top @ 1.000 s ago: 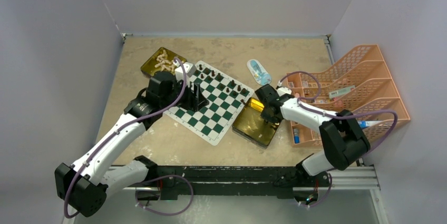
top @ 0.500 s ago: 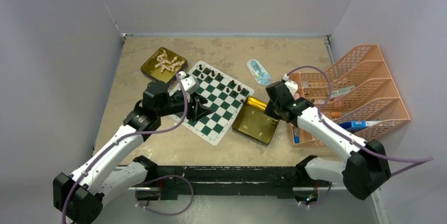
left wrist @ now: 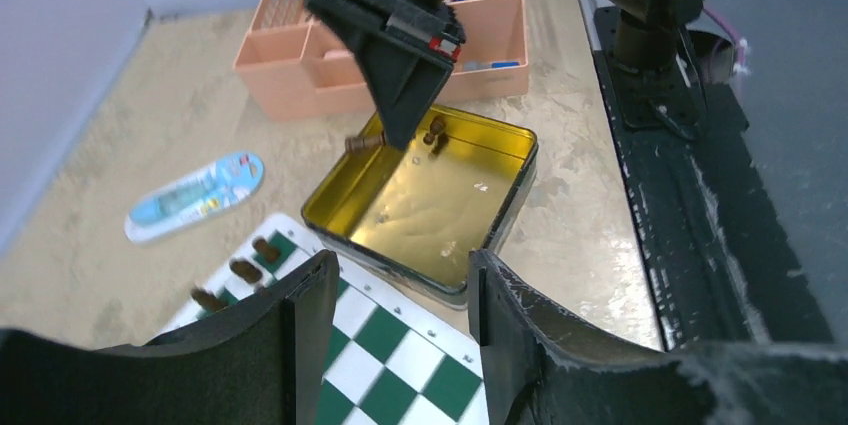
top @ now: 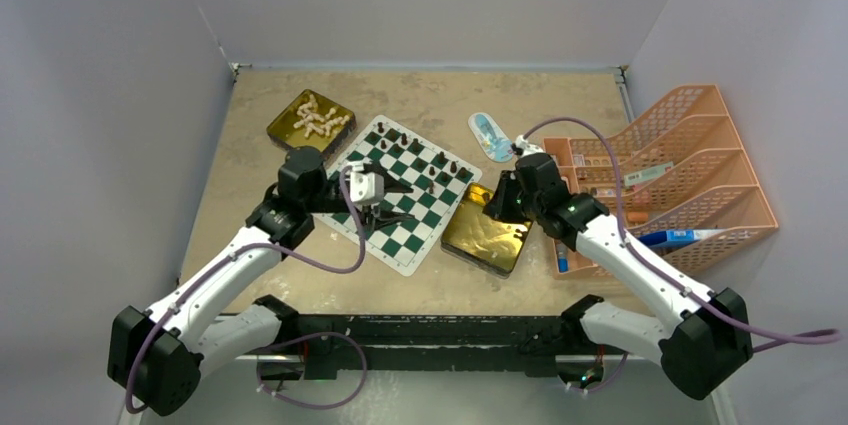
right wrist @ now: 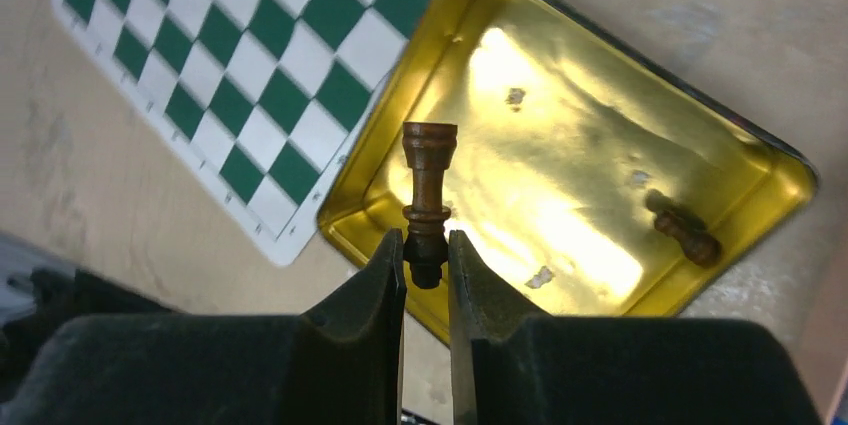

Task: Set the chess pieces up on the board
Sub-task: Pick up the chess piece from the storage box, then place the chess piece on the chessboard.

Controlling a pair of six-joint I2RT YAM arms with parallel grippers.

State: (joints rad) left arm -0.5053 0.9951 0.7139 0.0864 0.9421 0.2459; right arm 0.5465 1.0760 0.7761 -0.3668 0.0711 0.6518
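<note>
The green-and-white board (top: 398,241) lies mid-table, with several dark brown chess pieces (top: 403,137) standing along its far edge. My left gripper (top: 412,202) hovers over the board, pointing right, open and empty (left wrist: 400,275). My right gripper (top: 497,207) hangs above a gold tin (top: 485,245) beside the board. It is shut (right wrist: 427,245) on the head of a dark brown chess piece (right wrist: 428,185), which sticks out ahead of the fingers. Another dark piece (right wrist: 684,228) lies in that tin (right wrist: 560,125). Cream-white pieces (top: 318,117) fill a second gold tin (top: 279,128) at the far left.
A peach-coloured tiered rack (top: 690,155) holding small items fills the right side, close to my right arm. A blue-and-white packet (top: 490,135) lies beyond the board. Walls close in on the left, back and right. A black rail (top: 450,330) runs along the near edge.
My left gripper rose off the board, rolled about its own length while pointing right, and narrowed slightly. My right gripper lifted out of the tin, carrying the dark piece.
</note>
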